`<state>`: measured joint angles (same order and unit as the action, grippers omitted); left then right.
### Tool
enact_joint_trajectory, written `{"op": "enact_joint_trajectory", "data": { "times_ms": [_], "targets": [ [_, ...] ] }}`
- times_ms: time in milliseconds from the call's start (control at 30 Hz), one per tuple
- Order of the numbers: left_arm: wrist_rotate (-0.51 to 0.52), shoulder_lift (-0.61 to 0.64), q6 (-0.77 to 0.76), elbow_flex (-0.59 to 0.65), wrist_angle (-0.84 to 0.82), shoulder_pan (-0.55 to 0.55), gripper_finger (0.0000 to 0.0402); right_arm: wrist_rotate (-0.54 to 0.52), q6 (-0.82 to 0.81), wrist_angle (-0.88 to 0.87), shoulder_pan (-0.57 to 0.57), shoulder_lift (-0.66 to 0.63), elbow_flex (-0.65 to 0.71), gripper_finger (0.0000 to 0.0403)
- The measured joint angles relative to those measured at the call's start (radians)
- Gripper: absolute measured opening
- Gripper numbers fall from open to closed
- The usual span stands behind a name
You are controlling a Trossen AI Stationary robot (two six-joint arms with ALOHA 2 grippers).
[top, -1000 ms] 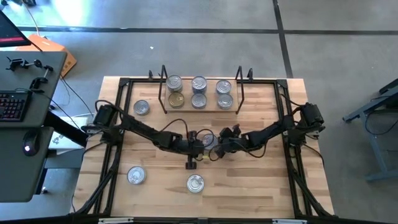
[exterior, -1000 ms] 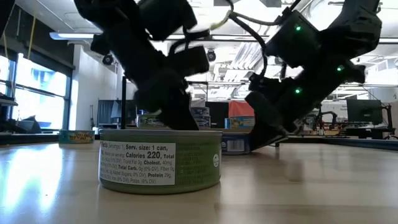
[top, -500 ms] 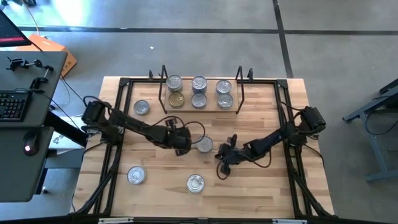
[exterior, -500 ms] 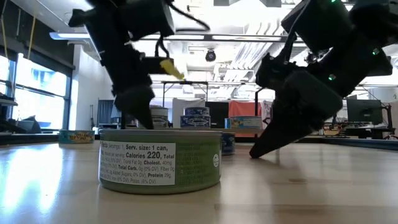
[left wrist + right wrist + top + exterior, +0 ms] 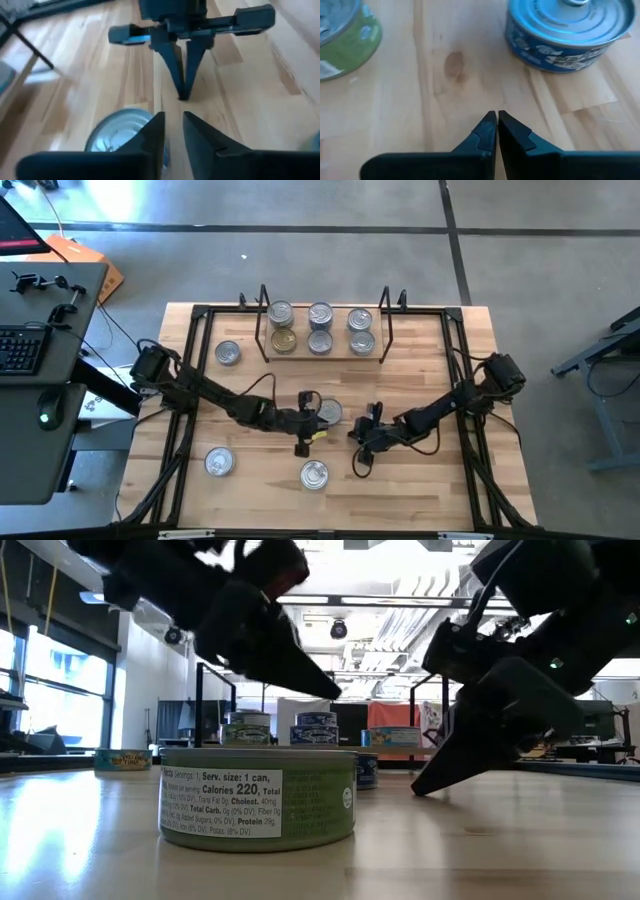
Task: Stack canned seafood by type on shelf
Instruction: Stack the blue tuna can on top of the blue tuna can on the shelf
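Moved: since half a second ago the left gripper (image 5: 302, 442) has swung from beside the middle tin's left edge up over the table just in front of it; the right gripper (image 5: 358, 463) has shifted only slightly, and the tins lie where they lay.
Left gripper: raised over the middle of the table (image 5: 420, 480), pointing toward the right arm. In the left wrist view its jaws stand a little apart with nothing between them; one finger (image 5: 152, 132) crosses the rim of a silver-lidded tin (image 5: 117, 132) below it. Whether it touches that tin is hard to say from this blurred view.
Right gripper: just right of the left one, tip close to the table. In the right wrist view (image 5: 496, 131) the jaws are pressed together and hold nothing.
Middle tin: silver lid (image 5: 327, 412), on the bare table between the two arms, just behind the left gripper.
Blue tin: ahead of the right jaws in the right wrist view, blue label, silver lid (image 5: 567, 27), upright on the wood.
Green tin: nearest the low camera (image 5: 257, 797), green label, upright; from above it is the tin near the front edge (image 5: 314, 473).
Other loose tins: one front left (image 5: 219, 462), one back left (image 5: 228, 353) beside the shelf.
Shelf: light board in a black rod frame (image 5: 318, 356) at the table's back. It carries six tins in three pairs; the front-left one is gold (image 5: 284, 340), the others silver.
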<state>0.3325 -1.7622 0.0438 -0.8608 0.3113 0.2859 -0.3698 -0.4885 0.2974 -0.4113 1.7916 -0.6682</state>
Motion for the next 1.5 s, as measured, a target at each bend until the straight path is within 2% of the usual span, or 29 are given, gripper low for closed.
{"op": "enact_joint_trajectory", "data": {
  "times_ms": [200, 333, 433, 567, 700, 833, 967, 1200, 1300, 1500],
  "targets": [
    [-0.079, -0.097, 0.089, 0.005, 0.044, -0.044, 0.0116, 0.014, 0.001, -0.011, -0.030, -0.034, 0.001, 0.0011],
    [-0.012, -0.145, 0.126, 0.001, 0.052, -0.055, 0.0121, 0.003, 0.044, 0.003, -0.038, -0.072, 0.002, 0.0011],
    [0.018, -0.155, 0.162, 0.001, 0.059, -0.057, 0.0094, 0.004, 0.077, 0.018, -0.040, -0.091, 0.002, 0.0011],
    [0.015, -0.155, 0.178, 0.000, 0.057, -0.057, 0.0023, 0.002, 0.190, 0.021, -0.075, -0.102, 0.001, 0.0011],
    [0.018, -0.147, 0.173, 0.001, 0.048, -0.043, 0.0009, -0.051, 0.292, 0.028, -0.087, -0.103, 0.001, 0.0018],
    [0.079, -0.098, 0.202, 0.005, -0.012, -0.002, 0.0003, -0.068, 0.399, 0.083, -0.080, -0.104, 0.001, 0.0055],
    [0.143, -0.024, 0.168, 0.004, -0.065, 0.029, 0.0001, -0.095, 0.573, 0.152, -0.056, -0.104, 0.001, 0.0116],
    [0.149, 0.034, 0.124, 0.027, -0.064, 0.051, 0.0001, -0.148, 0.911, 0.187, 0.013, -0.082, 0.001, 0.0225],
    [0.142, 0.033, 0.124, 0.032, -0.056, 0.050, 0.0001, -0.207, 1.041, 0.235, 0.035, -0.054, 0.001, 0.0245],
    [0.112, 0.033, 0.143, 0.032, 0.005, 0.047, 0.0000, -0.217, 1.245, 0.389, 0.068, 0.033, 0.000, 0.0249]
  ]
}}
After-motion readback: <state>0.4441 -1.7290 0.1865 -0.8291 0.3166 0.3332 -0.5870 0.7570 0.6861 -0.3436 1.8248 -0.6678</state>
